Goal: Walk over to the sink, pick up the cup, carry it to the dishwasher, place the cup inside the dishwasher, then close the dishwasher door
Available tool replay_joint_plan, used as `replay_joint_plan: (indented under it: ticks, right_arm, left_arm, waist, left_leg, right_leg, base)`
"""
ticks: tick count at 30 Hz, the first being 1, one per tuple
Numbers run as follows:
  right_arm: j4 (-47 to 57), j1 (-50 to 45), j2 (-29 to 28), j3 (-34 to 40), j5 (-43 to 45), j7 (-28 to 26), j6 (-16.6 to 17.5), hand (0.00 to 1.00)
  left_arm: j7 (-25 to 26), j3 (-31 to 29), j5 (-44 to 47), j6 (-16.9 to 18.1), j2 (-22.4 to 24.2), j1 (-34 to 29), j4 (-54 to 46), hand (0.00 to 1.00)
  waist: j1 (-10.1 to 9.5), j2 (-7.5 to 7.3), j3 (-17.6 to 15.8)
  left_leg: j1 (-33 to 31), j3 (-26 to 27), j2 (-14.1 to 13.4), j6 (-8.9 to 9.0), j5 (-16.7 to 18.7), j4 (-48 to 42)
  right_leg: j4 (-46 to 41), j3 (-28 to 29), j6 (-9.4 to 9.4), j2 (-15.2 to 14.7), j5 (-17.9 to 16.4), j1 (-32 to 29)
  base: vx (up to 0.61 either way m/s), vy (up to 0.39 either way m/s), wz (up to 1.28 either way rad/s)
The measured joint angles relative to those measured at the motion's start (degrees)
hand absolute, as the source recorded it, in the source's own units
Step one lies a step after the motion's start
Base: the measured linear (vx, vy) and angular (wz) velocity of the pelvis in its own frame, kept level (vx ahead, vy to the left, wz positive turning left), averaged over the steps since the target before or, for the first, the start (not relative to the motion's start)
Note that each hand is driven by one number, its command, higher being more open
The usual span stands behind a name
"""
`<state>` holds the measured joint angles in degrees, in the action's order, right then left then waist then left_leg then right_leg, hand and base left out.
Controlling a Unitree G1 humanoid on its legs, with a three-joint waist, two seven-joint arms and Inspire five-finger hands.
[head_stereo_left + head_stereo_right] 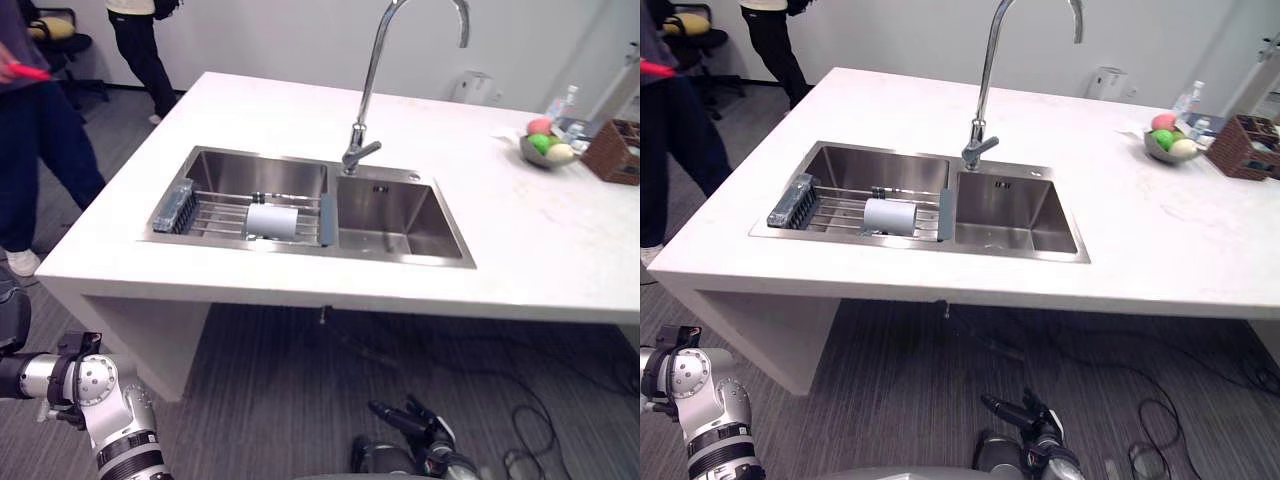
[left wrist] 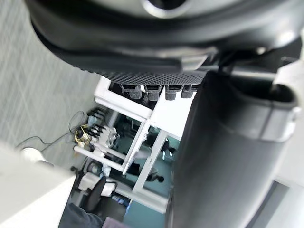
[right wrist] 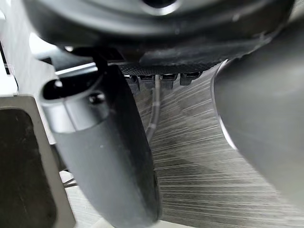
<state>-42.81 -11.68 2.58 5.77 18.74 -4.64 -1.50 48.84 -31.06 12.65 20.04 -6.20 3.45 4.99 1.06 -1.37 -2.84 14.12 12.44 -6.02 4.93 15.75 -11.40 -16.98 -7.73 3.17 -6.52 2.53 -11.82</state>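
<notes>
The two eyes of your head camera look down from above the near edge of the counter (image 1: 560, 250), facing 12 o'clock, at middle range. Both eyes share the sink (image 1: 385, 215), the faucet (image 1: 980, 130), the cup (image 1: 272, 220) and the floor (image 1: 300, 370) below. The right eye sits slightly toward 3 o'clock, so the same items plot further toward 9 o'clock in its view.

The left wrist camera looks along the left hand (image 2: 95, 50) from very close, with floor and white frames (image 2: 137, 142) beyond. The right wrist camera looks along the right hand (image 3: 199, 45), equally close, at the floor. That hand also appears at 6 o'clock in both head views.
</notes>
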Motion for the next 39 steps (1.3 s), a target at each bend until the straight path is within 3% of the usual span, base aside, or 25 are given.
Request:
replay_joint_plan:
  ticks: [3, 4, 5, 7, 8, 9, 10, 11, 12, 13, 17, 21, 22, 25, 30, 31, 34, 36, 39]
  right_arm:
    - [0.8, 0.9, -0.1, 0.0, 0.3, -0.8, -1.6, 1.00]
    - [0.9, 0.5, -0.5, 0.0, 0.2, -1.7, -2.3, 1.00]
    - [2.1, -0.6, -0.3, 0.0, 0.1, -3.0, -2.9, 1.00]
    - [3.2, -1.5, -0.1, 0.1, 0.1, -3.7, -3.3, 1.00]
    - [2.8, -1.6, 0.0, 0.5, 0.3, -3.6, -3.4, 1.00]
    - [2.3, -1.2, 0.2, 1.0, 0.4, -3.6, -3.4, 1.00]
    - [0.7, -0.4, 1.0, 1.8, 0.4, -3.6, -3.4, 1.00]
    - [-1.1, 0.4, 2.4, 2.5, 0.3, -3.7, -3.4, 1.00]
    - [-1.9, 0.5, 3.5, 2.8, 0.3, -3.8, -3.5, 1.00]
    - [-2.5, 0.5, 4.0, 2.8, 0.2, -4.2, -3.5, 1.00]
    - [-4.0, 1.8, 4.0, 2.8, 0.3, -5.3, -3.5, 1.00]
    - [-4.4, 2.8, 4.1, 2.8, 0.4, -5.4, -3.5, 1.00]
    - [-5.2, 3.9, 4.5, 2.8, 0.4, -5.4, -3.3, 1.00]
    - [-6.4, 4.3, 5.5, 2.8, 0.3, -5.6, -3.4, 1.00]
    - [-8.1, 1.6, 6.3, 2.7, 0.1, -5.7, -3.8, 1.00]
    - [-9.9, 0.4, 6.4, 2.9, 0.1, -6.2, -2.6, 1.00]
    - [-14.5, -2.5, 5.9, 4.8, 0.1, -9.1, 5.2, 1.00]
    - [-14.8, -4.2, 4.8, 6.8, 0.1, -9.6, 9.6, 1.00]
    - [-15.0, -5.5, 4.4, 8.9, -1.1, -11.3, 13.6, 1.00]
  left_arm:
    - [-4.9, 6.3, -7.0, -1.3, 2.0, -1.7, -4.3, 1.00]
    - [-7.2, 8.7, -8.5, -2.0, 2.4, -2.7, -5.4, 1.00]
    - [-9.2, 10.6, -10.4, -2.5, 2.9, -3.4, -7.1, 1.00]
    - [-11.9, 11.8, -13.0, -2.3, 2.9, -4.4, -10.2, 1.00]
    - [-13.6, 12.6, -16.7, -1.5, 0.8, -4.9, -10.9, 1.00]
    - [-14.4, 12.7, -18.3, -1.3, -0.4, -4.9, -10.9, 1.00]
    - [-15.9, 13.1, -20.9, -1.1, -2.4, -4.8, -10.9, 1.00]
    - [-17.4, 14.0, -23.2, -0.7, -4.2, -4.4, -10.9, 1.00]
    - [-18.2, 14.3, -24.3, -0.7, -5.1, -4.4, -11.0, 1.00]
    - [-19.6, 14.8, -26.5, -0.8, -7.4, -4.1, -10.9, 1.00]
    - [-23.4, 17.2, -37.3, -0.9, -16.9, 2.4, -4.6, 1.00]
    - [-30.2, 25.4, -44.1, 0.3, -28.9, 12.5, 5.2, 1.00]
    - [-33.3, 28.2, -45.2, 1.0, -33.1, 15.4, 9.0, 1.00]
    - [-41.1, 32.2, -45.9, 2.3, -35.9, 20.8, 16.0, 1.00]
    - [-49.5, 34.5, -45.8, 4.0, -36.7, 22.1, 18.1, 1.00]
    - [-51.1, 35.3, -45.8, 4.4, -36.9, 22.2, 18.1, 1.00]
    - [-54.4, 37.1, -45.7, 4.1, -37.5, 22.7, 18.1, 1.00]
    - [-57.7, 37.8, -45.4, 3.2, -38.5, 23.3, 18.8, 1.00]
    - [-62.7, 38.6, -45.1, 1.9, -38.7, 27.2, 23.3, 1.00]
  waist:
    - [-0.07, 0.82, -0.2]
    - [-0.11, 1.22, -0.7]
    - [-0.06, 1.74, -1.2]
    - [0.12, 2.03, -1.5]
    - [-0.06, 2.16, -1.3]
    - [-0.10, 1.81, -1.1]
    - [0.22, 1.64, -1.1]
    - [-0.14, 2.82, -1.0]
    - [-0.51, 3.10, -0.8]
    - [0.00, 2.98, -0.3]
    - [1.16, 2.51, 0.0]
    - [2.40, 2.85, 0.2]
    - [3.64, 3.27, 0.4]
    - [4.92, 4.34, 0.6]
    - [6.27, 5.19, 0.8]
    - [6.38, 5.22, 0.9]
    - [6.49, 5.38, 1.0]
    - [7.57, 5.32, 1.1]
    - [8.55, 5.38, 1.1]
  left_leg:
    - [-0.5, -0.5, -3.2, 1.25, -0.7, -2.5]
    - [-1.8, -0.8, -4.4, 1.44, -0.8, -9.7]
    - [-5.7, -0.9, -6.8, 1.44, -2.2, -21.6]
    - [-11.4, -0.2, -11.1, 0.47, -5.9, -35.4]
    - [-13.6, 3.9, -13.1, -0.18, -0.8, -33.3]
    - [-13.5, 5.5, -12.8, -1.11, 0.5, -28.3]
    - [-13.5, 7.0, -11.2, -1.67, 0.2, -14.6]
    - [-13.2, 5.4, -8.9, -0.26, -6.3, -3.9]
    - [-12.4, 4.2, -7.7, 1.02, -10.1, -0.7]
    - [-11.2, 4.0, -5.8, 1.09, -11.4, 2.3]
    - [-10.1, 5.6, -3.5, 0.68, -11.6, 5.3]
    - [-8.6, 6.6, -2.3, 0.46, -12.2, 7.9]
    - [-8.6, 7.3, -2.1, 0.43, -12.3, 8.5]
    - [-8.5, 8.4, -1.7, 0.38, -12.5, 9.3]
    - [-8.0, 9.0, -1.7, 0.53, -12.7, 9.9]
    - [-8.0, 9.2, -1.7, 0.57, -12.8, 10.0]
    - [-7.7, 10.1, -1.4, 0.61, -13.2, 10.8]
    - [-7.5, 10.9, -1.2, 0.55, -13.5, 11.5]
    - [-7.3, 12.1, -1.1, 0.52, -13.7, 11.7]
  right_leg:
    - [1.1, -2.1, -0.83, 2.2, -2.7, 2.2]
    - [2.0, -2.5, -1.23, 2.6, -3.7, 5.0]
    - [3.2, -3.0, -1.83, 3.4, -4.8, 8.0]
    - [6.2, -3.5, -1.95, 4.5, -5.2, 11.5]
    - [8.3, -3.4, -2.37, 4.3, -4.9, 12.9]
    - [8.7, -3.3, -2.57, 3.7, -4.6, 13.0]
    - [10.0, -2.9, -1.91, 2.9, -4.1, 13.0]
    - [10.7, -2.0, -1.02, 2.2, -3.6, 13.2]
    - [11.0, -1.3, -0.32, 2.0, -3.2, 13.2]
    - [12.2, -0.6, 0.96, 1.4, -2.6, 13.2]
    - [16.6, 0.7, 2.67, -0.2, -0.9, 14.3]
    - [19.1, 0.9, 2.91, -0.5, 0.3, 15.2]
    - [20.4, 1.3, 2.91, -0.5, 1.2, 15.1]
    - [21.8, 1.9, 2.90, -0.7, 2.4, 14.9]
    - [21.8, 2.4, 2.87, -0.6, 2.9, 14.5]
    - [21.9, 2.7, 2.88, -0.5, 3.1, 14.1]
    - [22.2, 3.5, 3.02, -0.6, 3.6, 13.4]
    - [22.2, 4.3, 3.06, -0.6, 4.0, 12.8]
    - [22.2, 5.3, 3.16, -0.6, 4.6, 12.1]
  base:
    - [0.32, -0.244, 0.21]
    - [0.22, -0.204, 0.14]
    - [0.15, -0.149, 0.12]
    - [0.14, -0.101, 0.02]
    - [0.17, -0.065, -0.11]
    - [0.18, -0.009, -0.12]
    - [0.18, 0.082, -0.11]
    - [0.19, 0.112, -0.22]
    - [0.22, 0.133, -0.20]
    - [0.22, 0.126, -0.03]
    - [0.15, 0.083, -0.10]
    - [0.04, 0.018, -0.12]
    - [0.00, -0.005, -0.18]
    - [-0.03, -0.013, -0.19]
    - [-0.06, -0.030, -0.10]
    - [-0.12, -0.042, -0.12]
    - [-0.09, -0.028, -0.14]
    - [-0.11, -0.031, -0.21]
    - [-0.10, -0.036, -0.22]
